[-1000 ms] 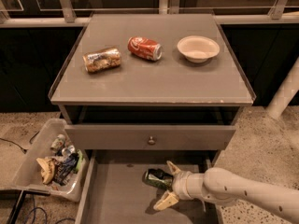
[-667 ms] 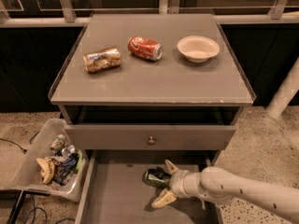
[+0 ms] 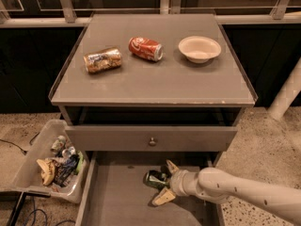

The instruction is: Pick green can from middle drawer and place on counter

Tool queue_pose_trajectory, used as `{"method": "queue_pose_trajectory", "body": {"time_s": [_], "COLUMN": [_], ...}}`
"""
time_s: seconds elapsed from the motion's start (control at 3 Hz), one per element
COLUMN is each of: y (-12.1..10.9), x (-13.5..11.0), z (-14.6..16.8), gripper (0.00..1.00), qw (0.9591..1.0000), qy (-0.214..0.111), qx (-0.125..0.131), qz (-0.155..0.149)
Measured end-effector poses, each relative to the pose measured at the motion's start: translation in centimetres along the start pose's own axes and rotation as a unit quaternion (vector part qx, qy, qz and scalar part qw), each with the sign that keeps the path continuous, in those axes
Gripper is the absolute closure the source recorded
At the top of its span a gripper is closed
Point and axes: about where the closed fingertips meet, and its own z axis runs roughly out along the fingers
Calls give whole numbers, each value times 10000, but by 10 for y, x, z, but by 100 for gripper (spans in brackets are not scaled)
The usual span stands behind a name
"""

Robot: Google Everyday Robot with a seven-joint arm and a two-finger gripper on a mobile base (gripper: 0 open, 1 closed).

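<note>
The green can (image 3: 153, 178) lies on its side on the floor of the pulled-out middle drawer (image 3: 115, 199), near its middle. My gripper (image 3: 162, 182) reaches in from the right on a white arm. It is open, with one tan fingertip (image 3: 170, 165) behind the can and the other in front of it. The can's right end sits between the fingers and still rests on the drawer floor. The counter (image 3: 155, 81) is above.
On the counter lie a gold-brown can (image 3: 102, 60), a red cola can (image 3: 146, 49) and a white bowl (image 3: 199, 49). A closed drawer front with a small round knob (image 3: 152, 141) overhangs the back of the open drawer. A clear bin of trash (image 3: 49, 161) stands on the floor at left.
My gripper has slid slightly left, so its fingers now reach further around the green can. The can has not moved.
</note>
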Motion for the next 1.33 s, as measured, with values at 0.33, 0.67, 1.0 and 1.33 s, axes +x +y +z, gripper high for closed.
{"method": "queue_pose_trajectory", "body": {"time_s": [0.33,0.67,1.0,1.33], "y": [-8,-8,-8,-8], "x": [9,9,9,9], "z": [15,15,15,15], "gripper": [0,19,42,65], "qw": [9999,9999,9999,9999], "qy": [26,25,24,24], "qx": [-11,-9,-10,-10], "qz": [135,137,136,136]}}
